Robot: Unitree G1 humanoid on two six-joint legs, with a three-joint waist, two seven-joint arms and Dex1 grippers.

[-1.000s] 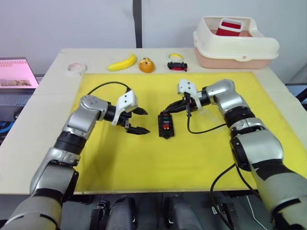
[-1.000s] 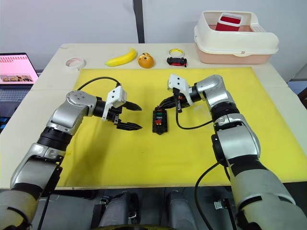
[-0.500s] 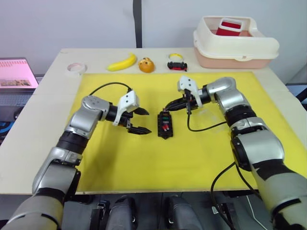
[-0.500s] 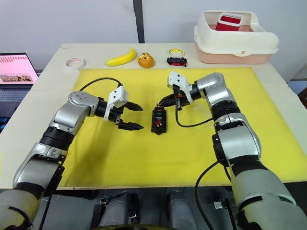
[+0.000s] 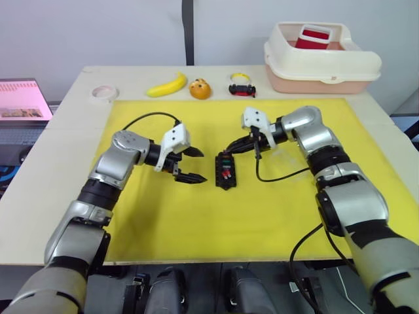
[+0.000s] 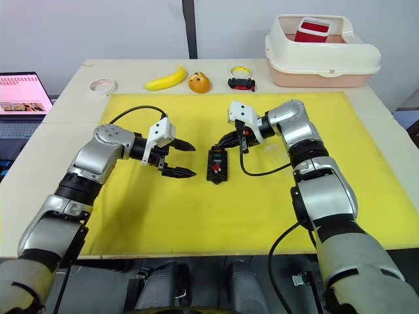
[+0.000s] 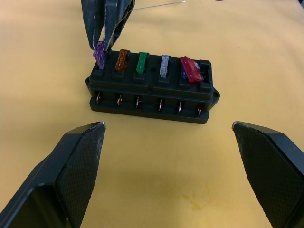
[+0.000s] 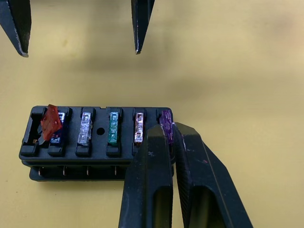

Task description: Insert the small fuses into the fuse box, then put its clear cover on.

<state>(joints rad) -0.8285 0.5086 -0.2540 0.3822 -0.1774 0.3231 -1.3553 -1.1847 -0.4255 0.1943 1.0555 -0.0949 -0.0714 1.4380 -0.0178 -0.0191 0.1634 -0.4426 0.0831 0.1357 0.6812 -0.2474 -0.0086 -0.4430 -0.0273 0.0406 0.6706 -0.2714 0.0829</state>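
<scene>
The black fuse box [image 5: 226, 170] lies in the middle of the yellow mat [image 5: 196, 222]. Amber [image 7: 122, 59], green [image 7: 142, 62] and grey [image 7: 165, 65] small fuses stand in its slots, and a red one [image 7: 190, 69] leans tilted near one end. My right gripper [image 8: 172, 128] is shut on a purple fuse [image 8: 166, 124], holding it at the end slot. To the box's left my left gripper [image 5: 197, 165] is open and empty, its fingers spread apart from the box. The clear cover [image 5: 283, 152] lies faintly visible on the mat, just right of the right gripper.
Along the table's far edge sit a tape roll [image 5: 103, 93], a banana [image 5: 166, 85], an orange toy [image 5: 200, 88] and a small black and red toy [image 5: 242, 88]. A cream lidded bin [image 5: 321, 65] stands at the back right. A laptop [image 5: 23, 101] is at the left.
</scene>
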